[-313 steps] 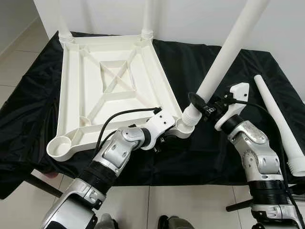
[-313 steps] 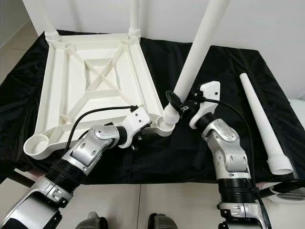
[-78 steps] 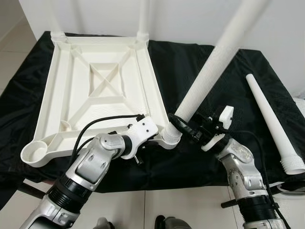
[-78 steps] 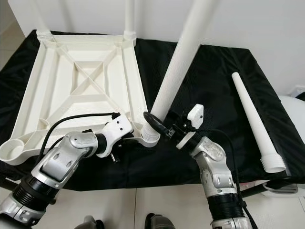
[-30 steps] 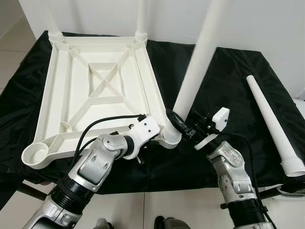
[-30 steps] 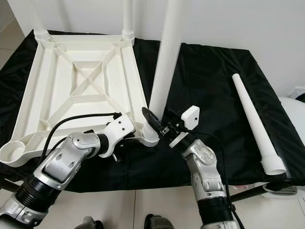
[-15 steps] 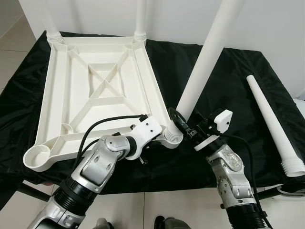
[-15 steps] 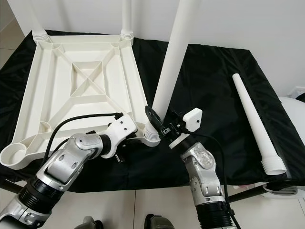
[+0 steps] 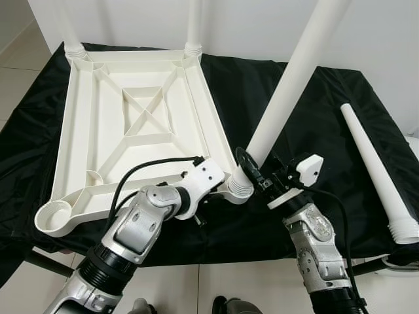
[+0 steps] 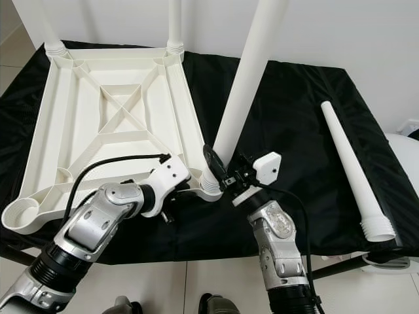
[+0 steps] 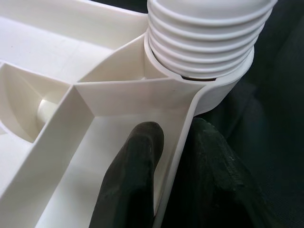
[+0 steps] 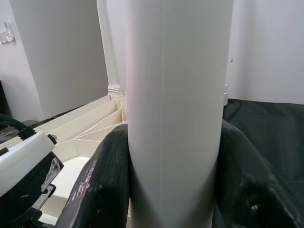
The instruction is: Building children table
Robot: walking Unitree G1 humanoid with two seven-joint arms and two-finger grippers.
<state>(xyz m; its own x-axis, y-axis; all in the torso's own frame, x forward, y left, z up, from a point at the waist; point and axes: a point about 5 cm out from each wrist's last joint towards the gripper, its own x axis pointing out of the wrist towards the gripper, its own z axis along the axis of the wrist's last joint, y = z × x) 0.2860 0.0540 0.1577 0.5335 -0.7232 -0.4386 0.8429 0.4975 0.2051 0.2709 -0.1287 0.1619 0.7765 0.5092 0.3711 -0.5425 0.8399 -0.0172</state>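
The white plastic tabletop point(image 9: 137, 118) lies upside down on a black cloth, with two legs standing in its far corners. A third white leg point(image 9: 288, 91) stands tilted in the near right corner socket point(image 9: 237, 190), its threaded end point(image 11: 204, 38) partly in. My right gripper point(image 9: 252, 171) is shut on this leg just above the socket. My left gripper point(image 11: 173, 156) is shut on the tabletop's rim beside that socket, one finger point(image 11: 137, 161) inside the rim and one outside. The near left socket point(image 9: 55, 216) stands open.
A fourth white leg point(image 9: 376, 167) lies loose on the black cloth point(image 9: 314, 131) at the right. The cloth-covered table ends just before my arms, with pale tiled floor below. A white wall stands close behind the table.
The leg in my right gripper has leaned further to the right. The right gripper has shifted slightly right with it. My left gripper keeps its hold on the rim.
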